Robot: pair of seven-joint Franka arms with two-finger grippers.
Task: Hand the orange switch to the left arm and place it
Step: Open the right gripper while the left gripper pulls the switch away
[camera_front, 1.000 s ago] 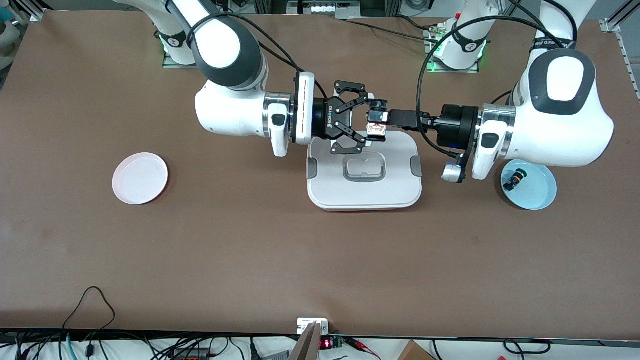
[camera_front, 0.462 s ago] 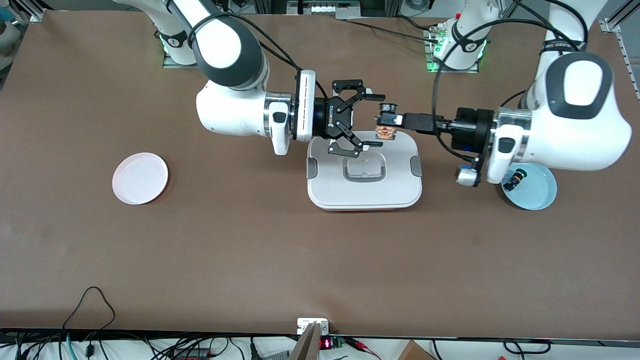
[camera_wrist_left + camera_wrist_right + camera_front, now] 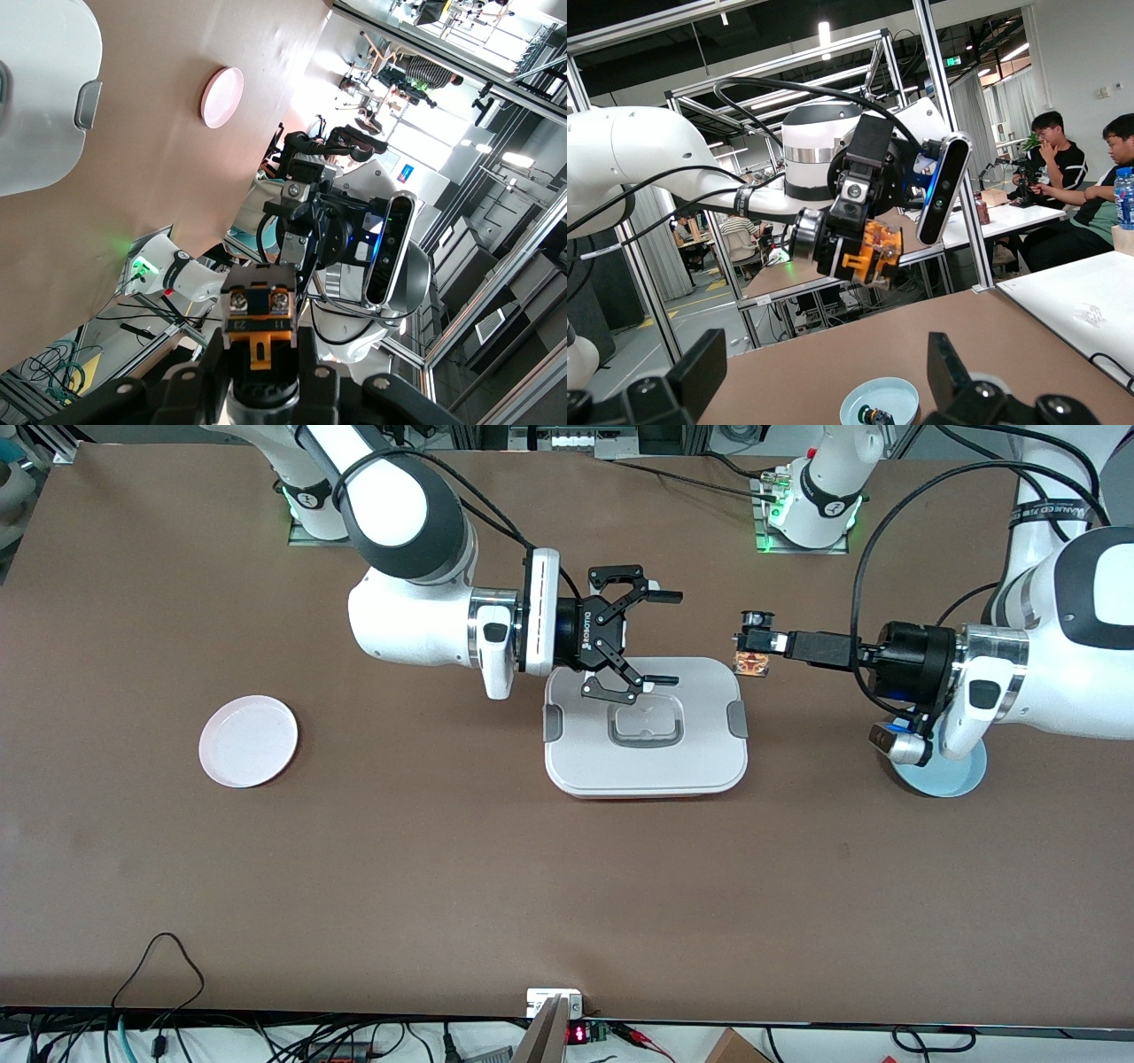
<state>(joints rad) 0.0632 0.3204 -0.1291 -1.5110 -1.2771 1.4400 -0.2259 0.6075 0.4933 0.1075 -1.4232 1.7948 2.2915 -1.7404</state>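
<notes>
Gripping the orange switch (image 3: 751, 662) between closed fingers, the left gripper (image 3: 753, 640) hangs in the air over bare table just beside the box (image 3: 645, 726), toward the left arm's end. The right gripper (image 3: 660, 638) hovers over the box's edge nearest the robots, fingers spread wide and empty. A blue plate (image 3: 957, 775) sits partly hidden under the left arm, apparently holding a small dark part (image 3: 874, 414). A pink plate (image 3: 248, 740) lies well apart toward the right arm's end.

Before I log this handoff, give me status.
Left gripper shut on orange switch, over bare table beside box. Right gripper open over box lid, empty. Nothing between them.
</notes>
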